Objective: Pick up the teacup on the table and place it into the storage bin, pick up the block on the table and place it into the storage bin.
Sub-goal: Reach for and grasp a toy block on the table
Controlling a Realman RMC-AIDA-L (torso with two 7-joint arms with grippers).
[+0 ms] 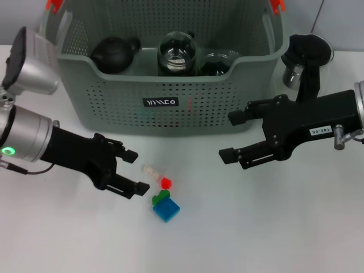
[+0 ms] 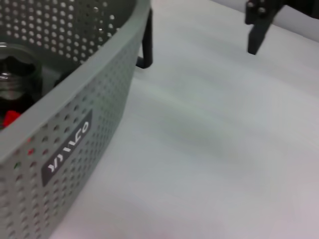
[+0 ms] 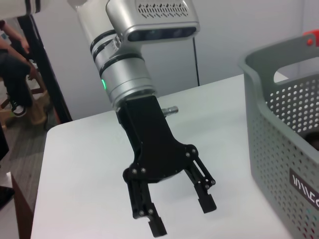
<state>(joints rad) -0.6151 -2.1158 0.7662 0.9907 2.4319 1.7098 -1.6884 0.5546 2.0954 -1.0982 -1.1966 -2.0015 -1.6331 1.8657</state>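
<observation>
Only in head view, blocks (image 1: 164, 200) beside left end effector (image 1: 133, 171).

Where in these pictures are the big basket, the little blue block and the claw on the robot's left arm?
storage bin (image 1: 170, 122): head view, on its perforated front wall.
blue block (image 1: 166, 210): head view, on its top face.
left claw (image 1: 129, 170): head view, midway between its two open fingertips.
</observation>
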